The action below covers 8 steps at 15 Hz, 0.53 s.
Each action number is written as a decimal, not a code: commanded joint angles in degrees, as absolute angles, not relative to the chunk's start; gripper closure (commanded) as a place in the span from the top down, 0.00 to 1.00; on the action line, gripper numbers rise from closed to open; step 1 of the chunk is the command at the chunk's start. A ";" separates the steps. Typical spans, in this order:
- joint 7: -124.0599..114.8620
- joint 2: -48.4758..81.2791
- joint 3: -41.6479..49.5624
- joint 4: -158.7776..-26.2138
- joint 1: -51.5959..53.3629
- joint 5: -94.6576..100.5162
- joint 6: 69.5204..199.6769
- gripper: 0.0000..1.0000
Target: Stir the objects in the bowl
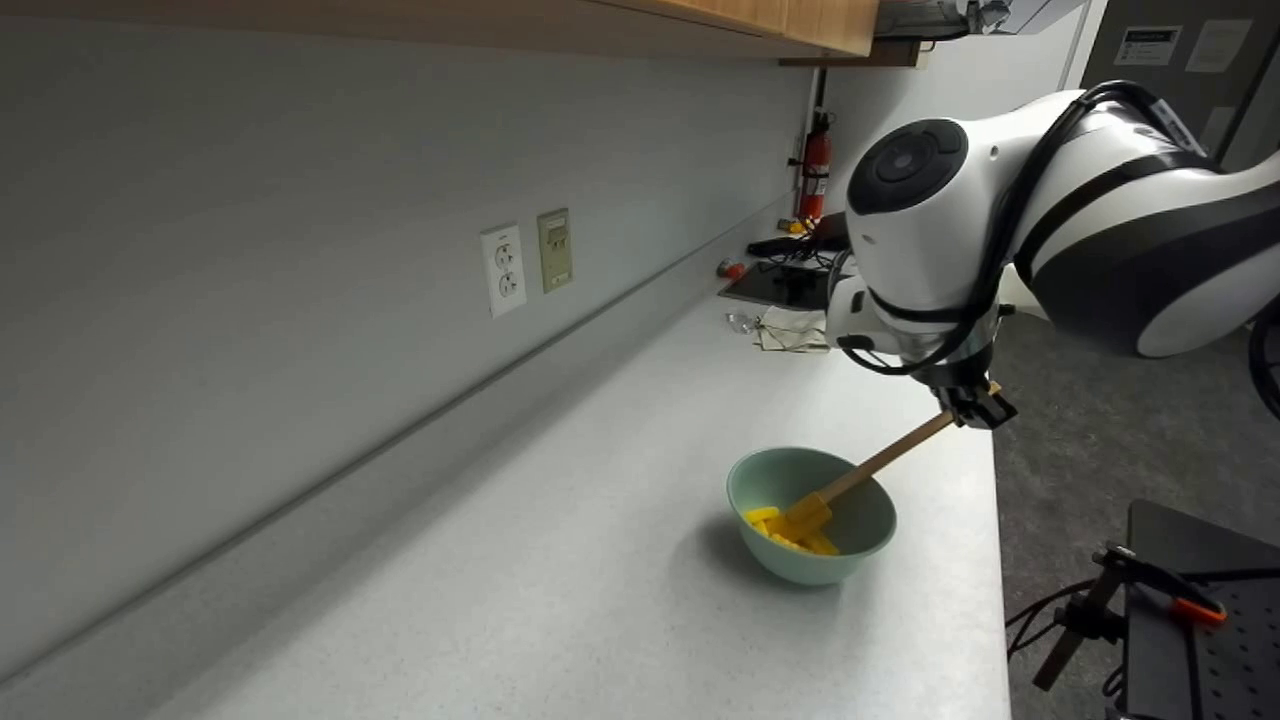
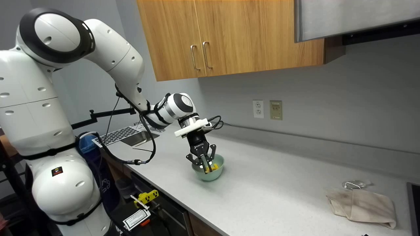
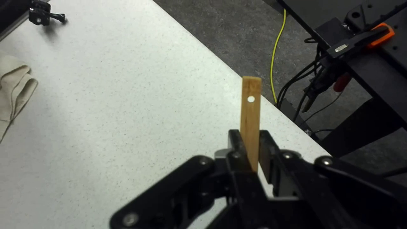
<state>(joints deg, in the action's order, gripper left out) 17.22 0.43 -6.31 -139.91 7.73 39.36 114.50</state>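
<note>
A white jointed robot arm [image 2: 113, 50] reaches over a long, white speckled desk [image 1: 480, 600]. Its black two-fingered hand [image 3: 250, 136] is pinching a long spatula [image 1: 885, 459] with a flat light-wood handle and a yellow-orange head; in the wrist view the handle's end, pierced by a round hole, sticks out past the fingertips [image 3: 267, 143]. The spatula slants down over the rim of a smooth, round, pale mint-green bowl [image 1: 812, 570], its head amid the small bright yellow bits [image 1: 783, 540] clumped low inside. In both exterior views the bowl stands upright, nearer the desk's open long edge than its wall edge. Farther along the desk, well apart from the bowl, a folded beige cloth [image 2: 362, 206] lies near a flat black panel [image 2: 414, 203].
</note>
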 commanded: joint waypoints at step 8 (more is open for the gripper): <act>16.06 1.74 -7.76 -137.84 8.08 45.15 104.82 0.04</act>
